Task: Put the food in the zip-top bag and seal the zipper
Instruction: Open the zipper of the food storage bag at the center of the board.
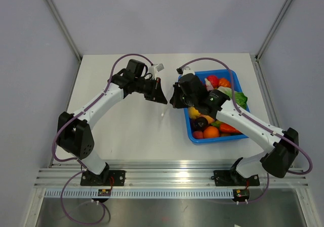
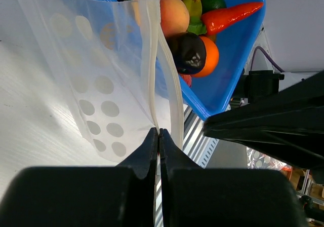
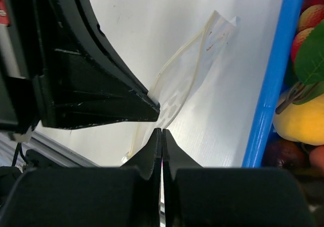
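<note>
Clear film of the zip-top bag (image 2: 101, 75) is held by its mouth edge near the middle of the worktop (image 1: 126, 136), between the two arms and just beside the blue tray (image 1: 217, 139). The left pincer (image 2: 158, 136) is closed on one lip, and the zipper (image 2: 152, 65) strip runs straight into its tips. The right pincer (image 3: 161, 135) is also closed, with its tips at the bag's edge opposite the left one. The wrist view does not settle whether film is caught between them.

The food (image 2: 188, 52), a dark plum-like fruit, lies in the tray toward its near left corner. It rests against an orange fruit (image 2: 211, 57) and is apart from the bag.

Step in hand, as judged: secure both lips and spread the mouth.

1. Verify the right grip before pulling. If the second lip is not caught, re-seat on the thicker strip, not on the thin film below it.
2. Draw the pincers apart slowly and level. The film looks light and crinkly, and a jerk may twist it or strain the side seams.
3. Keep the mouth turned toward the tray to shorten the transfer.
4. One arm must release to fetch the food. Settle the bag's body on the worktop first, so that the mouth does not collapse.
5. Approach the fruit from above. It is round and crowded by neighbours, so it will probably roll if nudged.
</note>
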